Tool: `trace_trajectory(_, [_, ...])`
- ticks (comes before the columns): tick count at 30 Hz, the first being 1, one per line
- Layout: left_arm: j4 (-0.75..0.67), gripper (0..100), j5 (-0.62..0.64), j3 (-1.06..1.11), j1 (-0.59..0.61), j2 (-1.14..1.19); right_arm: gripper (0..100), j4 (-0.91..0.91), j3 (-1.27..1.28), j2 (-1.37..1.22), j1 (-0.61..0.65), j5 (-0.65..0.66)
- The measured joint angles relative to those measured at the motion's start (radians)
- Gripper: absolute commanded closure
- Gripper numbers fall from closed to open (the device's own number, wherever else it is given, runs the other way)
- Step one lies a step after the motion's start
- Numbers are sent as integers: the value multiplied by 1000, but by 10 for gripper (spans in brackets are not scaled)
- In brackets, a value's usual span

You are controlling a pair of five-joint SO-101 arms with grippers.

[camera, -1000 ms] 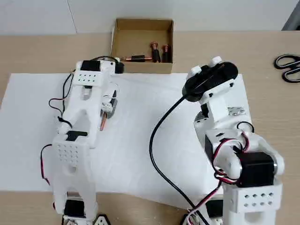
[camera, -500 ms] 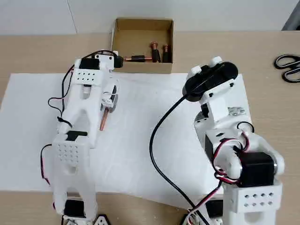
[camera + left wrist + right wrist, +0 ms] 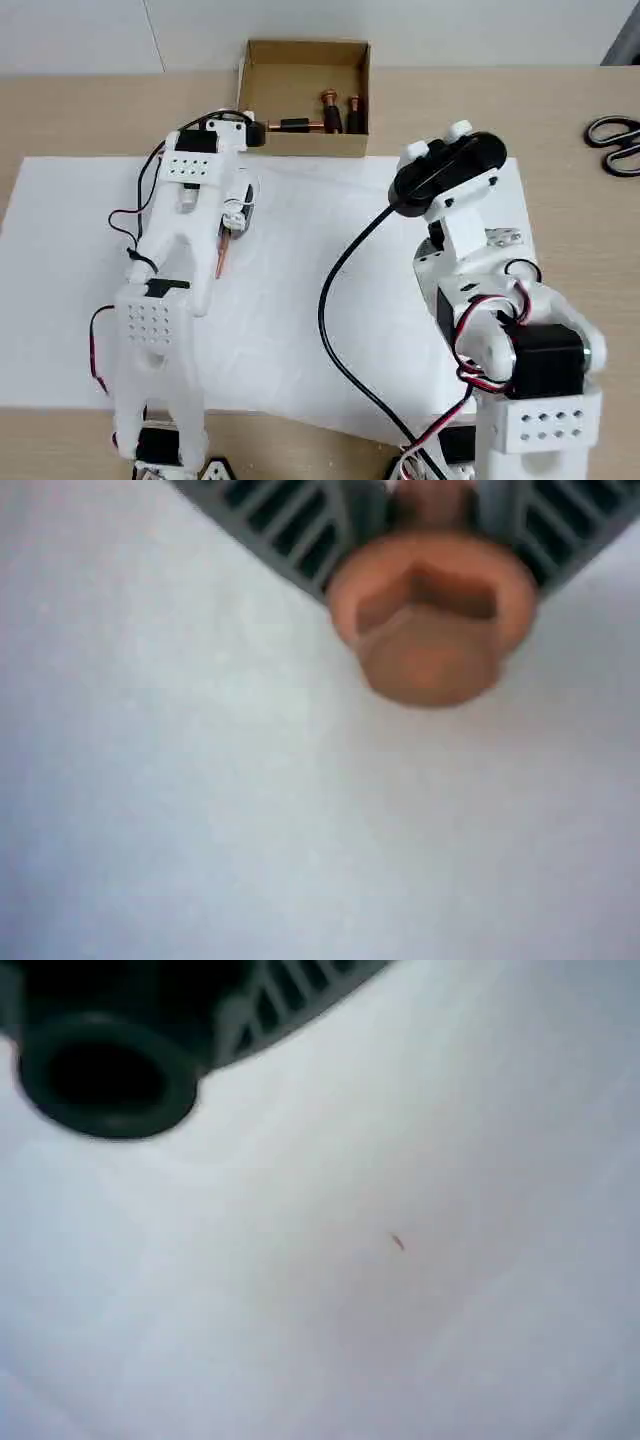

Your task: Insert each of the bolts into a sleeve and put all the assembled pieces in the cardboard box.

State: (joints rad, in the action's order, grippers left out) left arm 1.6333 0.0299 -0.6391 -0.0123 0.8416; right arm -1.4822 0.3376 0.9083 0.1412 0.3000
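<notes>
Gripping a copper bolt (image 3: 430,630), the left claw (image 3: 234,218) hangs over white paper (image 3: 270,330) — the right claw (image 3: 190,1000) clenches a black sleeve (image 3: 105,1075).

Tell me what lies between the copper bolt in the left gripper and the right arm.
In the high view, bare white paper runs from the bolt to the right arm, crossed only by that arm's black cable.

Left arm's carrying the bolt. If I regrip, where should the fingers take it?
Pinch the shank behind the head, fingers closing from both sides, as the left gripper does. The bolt has a wide flanged hex head that should stop slipping, and the rest stays free for the sleeve.
</notes>
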Motion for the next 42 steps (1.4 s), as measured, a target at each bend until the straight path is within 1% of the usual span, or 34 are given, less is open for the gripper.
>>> trace_trajectory(3, [11,994,5,-20,0,5,995,0,0,2,2,0])
trace_trajectory(7, [87,994,3,-147,2,32,995,0,0,2,2,0])
trace_trajectory(10, [94,994,6,-230,12,38,995,0,0,2,2,0])
trace_trajectory(14, [100,994,8,-229,8,-31,995,0,0,2,3,0])
trace_trajectory(23, [104,994,8,-31,11,-450,995,0,0,2,2,0])
trace_trajectory(28, [106,994,8,144,-34,-715,995,0,0,55,2,0])
trace_trajectory(32, [100,994,103,245,-66,-944,995,11,0,167,2,0])
trace_trajectory(38, [0,994,216,397,-117,-1221,995,15,37,390,5,-17])
trace_trajectory(42, [-123,994,258,505,-161,-1364,995,37,161,473,2,-20])
